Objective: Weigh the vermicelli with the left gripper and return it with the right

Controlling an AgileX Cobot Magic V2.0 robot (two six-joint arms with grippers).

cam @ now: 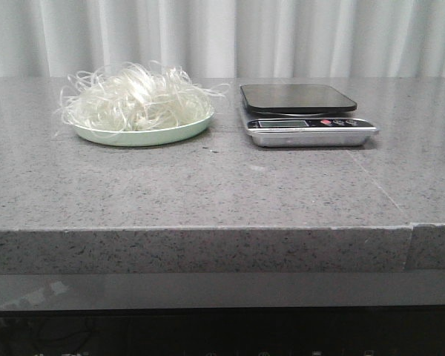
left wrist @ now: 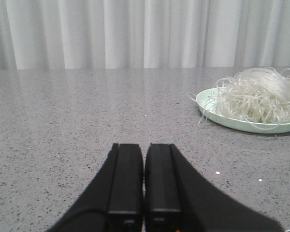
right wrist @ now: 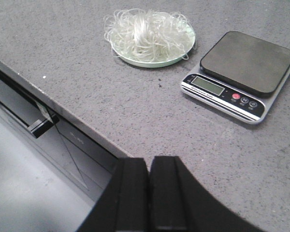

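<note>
The vermicelli [cam: 137,98] is a fluffy whitish tangle heaped on a pale green plate [cam: 144,135] at the left of the grey table. A kitchen scale [cam: 305,115] with a dark platform and silver front stands to the plate's right, with nothing on it. Neither arm shows in the front view. My left gripper [left wrist: 144,147] is shut and empty, low over bare table, well away from the vermicelli [left wrist: 258,99]. My right gripper [right wrist: 149,162] is shut and empty above the table's front edge, with the vermicelli [right wrist: 147,35] and the scale [right wrist: 239,72] far beyond it.
The grey speckled table [cam: 208,185] has a seam near its right end. A white curtain [cam: 222,37] hangs behind it. Below the front edge runs a dark glossy panel [cam: 208,293].
</note>
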